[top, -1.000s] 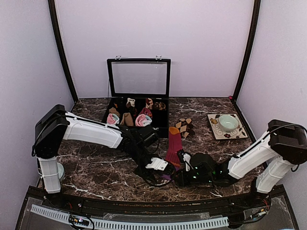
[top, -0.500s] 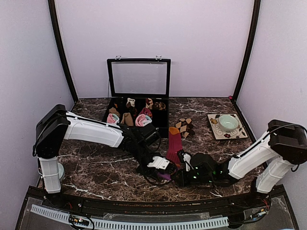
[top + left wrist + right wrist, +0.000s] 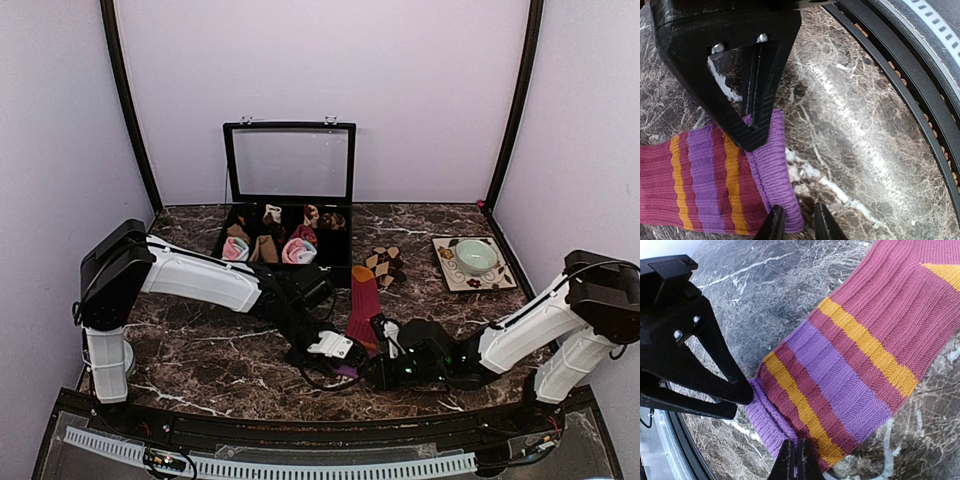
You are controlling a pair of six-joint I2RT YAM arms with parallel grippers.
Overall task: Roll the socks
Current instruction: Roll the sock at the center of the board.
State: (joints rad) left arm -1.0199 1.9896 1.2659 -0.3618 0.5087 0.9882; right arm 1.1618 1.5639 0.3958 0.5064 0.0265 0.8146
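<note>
I am holding my left arm stretched out from its base at 9 o'clock, elbow bent and forearm angling down toward 5 o'clock, so that my left gripper (image 3: 799, 226) is hanging low over the marble table (image 3: 200, 365) at the near middle. Its fingers (image 3: 774, 224) are standing a little apart, straddling the corner of the purple cuff of the magenta sock (image 3: 362, 300). One finger is touching the fabric and the other is standing just clear of it. I am laying my right arm low across the table from 3 o'clock, pointing toward 9 o'clock. My right gripper (image 3: 794, 460) is pressed together, its tips sitting on that same cuff just beside the left one; whether fabric is caught between them I cannot tell. The sock is lying flat, orange toe at 12 o'clock and cuff at 6 o'clock. The brown diamond sock (image 3: 385, 265) is lying near the toe, at its 1 o'clock.
</note>
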